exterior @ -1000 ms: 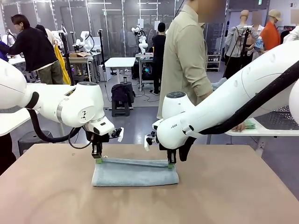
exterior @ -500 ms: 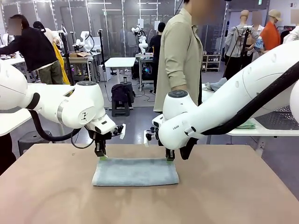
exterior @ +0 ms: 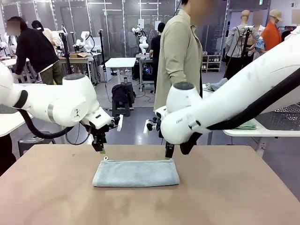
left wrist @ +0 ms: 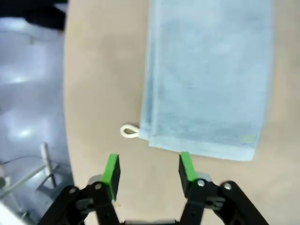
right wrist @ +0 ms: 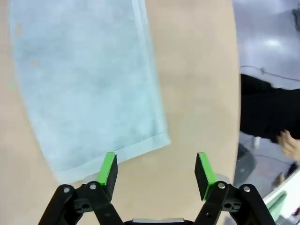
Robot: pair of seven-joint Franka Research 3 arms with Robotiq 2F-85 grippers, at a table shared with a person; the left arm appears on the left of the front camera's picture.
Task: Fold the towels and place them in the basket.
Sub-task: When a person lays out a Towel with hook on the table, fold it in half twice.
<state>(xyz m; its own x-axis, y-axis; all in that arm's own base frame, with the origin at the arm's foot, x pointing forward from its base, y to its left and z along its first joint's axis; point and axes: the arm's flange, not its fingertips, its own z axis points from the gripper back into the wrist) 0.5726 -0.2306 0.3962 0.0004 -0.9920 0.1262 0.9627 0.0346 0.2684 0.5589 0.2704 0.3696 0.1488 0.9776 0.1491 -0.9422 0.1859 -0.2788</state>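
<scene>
towel: grey-blue towel (exterior: 136, 173), folded into a long flat strip, lying flat on the table (exterior: 234, 197); centred between the left and right edges, nearer the far edge than the near edge, long sides parallel to the far edge
loop: small white loop (left wrist: 130, 131) at the towel's far-left corner, lying on the table just off the cloth
left gripper: left gripper (exterior: 101, 150) hovers over the towel's far-left corner, fingers pointing down, clear of the cloth; green pads (left wrist: 111, 169) moderately apart, nothing between them
left wrist view: left gripper (left wrist: 149, 169) low in frame, short end of the towel (left wrist: 206, 75) just ahead of the fingertips
right gripper: right gripper (exterior: 168, 152) hovers over the towel's far-right corner, not touching it; pads (right wrist: 202, 169) spread wide, wider than the left pair, empty
right wrist view: right gripper (right wrist: 157, 171) above the towel (right wrist: 84, 84), one pad over the short end, the other over bare table
basket: dark wire basket (exterior: 289, 117) on a white side table (exterior: 262, 132) past the table's far-right corner, mostly hidden by the right arm
green towel: pale green towel (exterior: 247, 125) lies on that side table, near the basket
person: person (exterior: 180, 61) in a beige shirt stands beyond the far edge, side-on
</scene>
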